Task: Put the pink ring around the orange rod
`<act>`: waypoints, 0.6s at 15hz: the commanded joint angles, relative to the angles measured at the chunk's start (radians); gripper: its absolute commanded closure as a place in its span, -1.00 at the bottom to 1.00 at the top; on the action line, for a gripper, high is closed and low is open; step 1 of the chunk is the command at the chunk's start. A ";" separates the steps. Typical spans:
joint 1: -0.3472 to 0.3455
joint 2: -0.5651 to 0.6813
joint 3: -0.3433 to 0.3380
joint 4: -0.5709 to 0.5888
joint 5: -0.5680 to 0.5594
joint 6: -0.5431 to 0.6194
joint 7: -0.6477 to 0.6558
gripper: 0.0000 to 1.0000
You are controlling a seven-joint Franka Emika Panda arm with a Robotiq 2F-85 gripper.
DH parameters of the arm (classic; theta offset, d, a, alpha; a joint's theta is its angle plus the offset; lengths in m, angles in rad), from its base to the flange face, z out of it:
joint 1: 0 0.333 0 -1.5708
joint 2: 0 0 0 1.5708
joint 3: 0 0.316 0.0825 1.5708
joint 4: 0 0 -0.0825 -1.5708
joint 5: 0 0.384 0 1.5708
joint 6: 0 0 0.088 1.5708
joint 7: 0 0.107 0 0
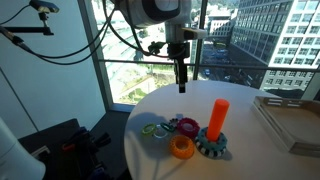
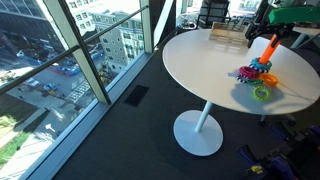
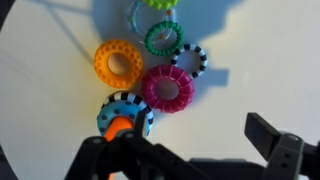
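Wrist view has the gripper (image 3: 185, 150) with its fingers spread wide and nothing between them. The pink ring (image 3: 167, 88) lies flat on the white table (image 3: 40, 110) just ahead of the gap, close beside the orange rod (image 3: 119, 126). In an exterior view the gripper (image 1: 181, 86) hangs well above the table — the pink ring (image 1: 186, 126) lies below it, slightly to one side.

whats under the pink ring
In the wrist view a black-and-white striped ring lies just beyond the pink ring; almost all of it shows. The pink ring lies on the white table.
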 commanded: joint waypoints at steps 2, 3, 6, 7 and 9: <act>0.005 0.122 -0.024 0.082 0.005 0.042 0.008 -1.00; 0.007 0.144 -0.028 0.090 0.009 0.057 0.006 -1.00; 0.012 0.216 -0.034 0.110 0.028 0.104 -0.012 -1.00; 0.012 0.238 -0.033 0.115 0.038 0.116 -0.020 -1.00; 0.013 0.276 -0.034 0.124 0.057 0.140 -0.034 -1.00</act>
